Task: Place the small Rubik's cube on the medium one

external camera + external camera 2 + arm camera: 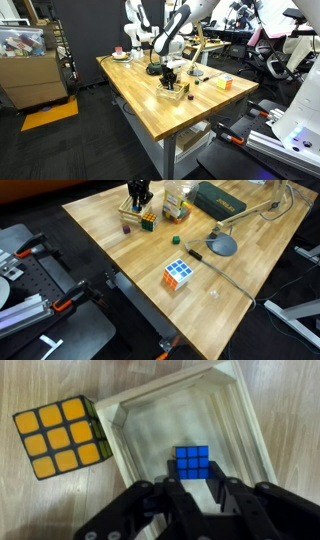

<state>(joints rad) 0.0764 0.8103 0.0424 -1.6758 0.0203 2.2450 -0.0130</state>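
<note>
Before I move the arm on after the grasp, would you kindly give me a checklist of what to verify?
1. The fingers are partly closed, most likely on the small cube: ok.
2. The small blue-faced Rubik's cube sits between the fingers, over the pale wooden tray, in full sight: ok.
3. That cube lines up with the gap between the fingers in the wrist view: ok.
4. Room for the fingers between cube and tray walls: ok at the sides; the near wall is hidden, cannot tell.
5. The medium orange-faced Rubik's cube sits outside the tray with its top face bare: ok.
6. Height of the small cube above the tray floor: cannot tell.
</note>
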